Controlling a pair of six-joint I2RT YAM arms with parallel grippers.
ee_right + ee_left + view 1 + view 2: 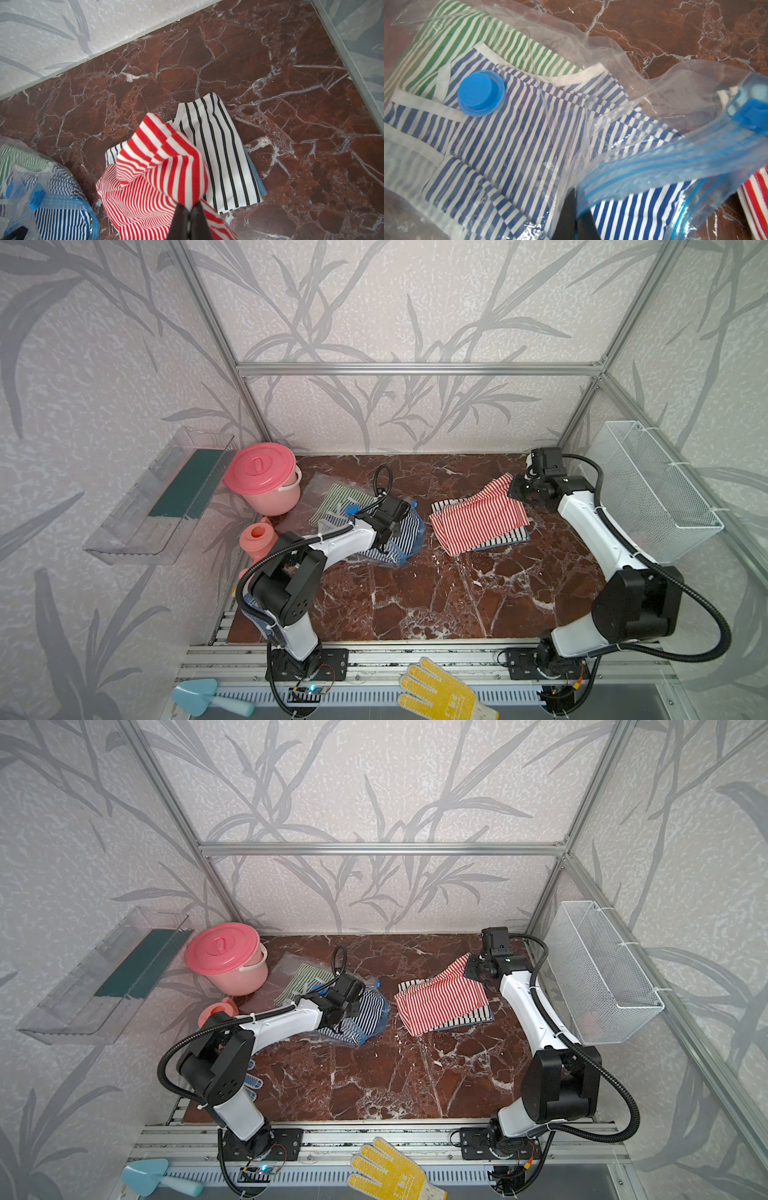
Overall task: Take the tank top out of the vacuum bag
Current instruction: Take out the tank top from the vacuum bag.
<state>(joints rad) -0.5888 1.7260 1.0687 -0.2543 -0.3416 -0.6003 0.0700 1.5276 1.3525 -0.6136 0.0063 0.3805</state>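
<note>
Two pinches in hand. Left jaws are closed on the blue zip strip [664, 162] of the vacuum bag [318, 487]. The bag lies left of centre in both top views, near the pink bucket [266, 477].

Right jaws are closed on a corner of the red-striped tank top [473, 518], right of centre, fully outside the bag and apart from it. The pinched corner is raised; the rest drapes over a black-striped top [218, 149] on the table [415, 605].

A blue-striped top [519, 135] and a green-striped top [467, 45] lie inside the bag, under the round valve cap [480, 93].

Judgement: removal looks done, release pending.

Risks:
- Raising the red top further could drag the black-striped one along, since cloth lies on cloth.
- A tug on the zip strip could slide the whole bag toward the bucket, as slick plastic has little hold on a polished table.
</note>
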